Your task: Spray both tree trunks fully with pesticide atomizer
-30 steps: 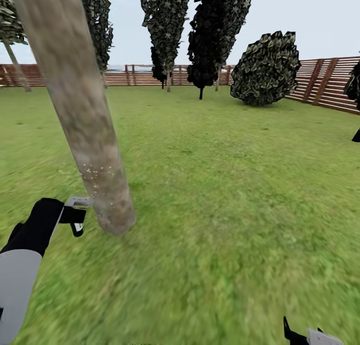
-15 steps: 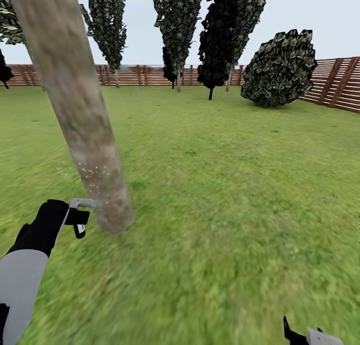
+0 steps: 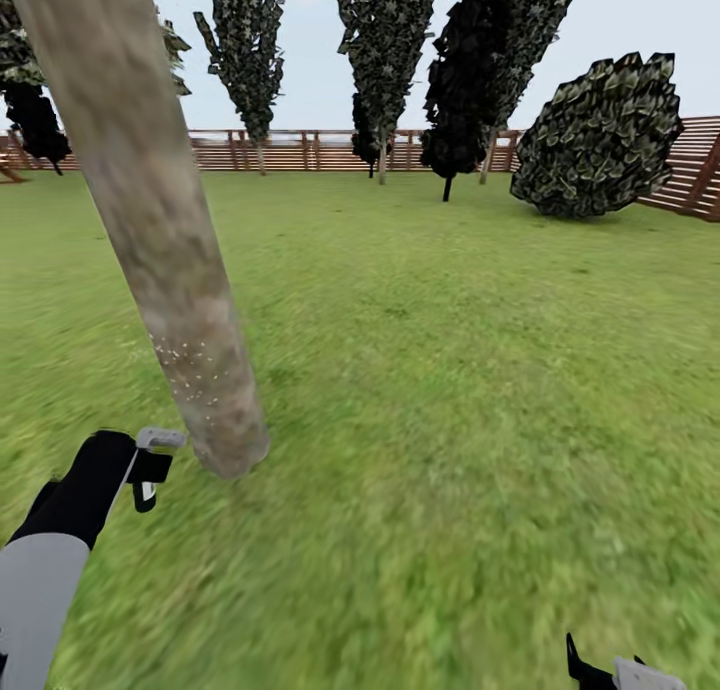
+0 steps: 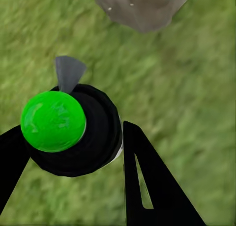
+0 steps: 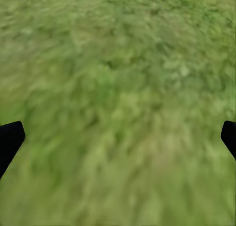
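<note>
Left hand [image 4: 73, 152] grips the atomizer [image 4: 69, 130] beside the tree trunk [image 3: 165, 240] at frame left; speckles look sparse, so sweep the nozzle higher. Right hand [image 5: 118, 137] hangs released.

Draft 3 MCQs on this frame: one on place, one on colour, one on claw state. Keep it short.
1. Where is the atomizer's nozzle relative to the tree trunk?
A. Beside its base, pointing at it
B. High up by the foliage
C. Lying on the grass far behind it

2. What colour is the round cap on the atomizer?
A. Red
B. Bright green
C. Yellow

3. What is the state of the right claw?
A. Shut on the atomizer
B. Shut on a branch
C. Open, holding nothing

Answers:
1. A: in the head view the atomizer sits low, next to the foot of the tree trunk, with pale specks on the bark just above.
2. B: the left wrist view shows a green cap held in the left claw.
3. C: the right claw has its fingertips at the edges of the picture, with grass between them.
</note>
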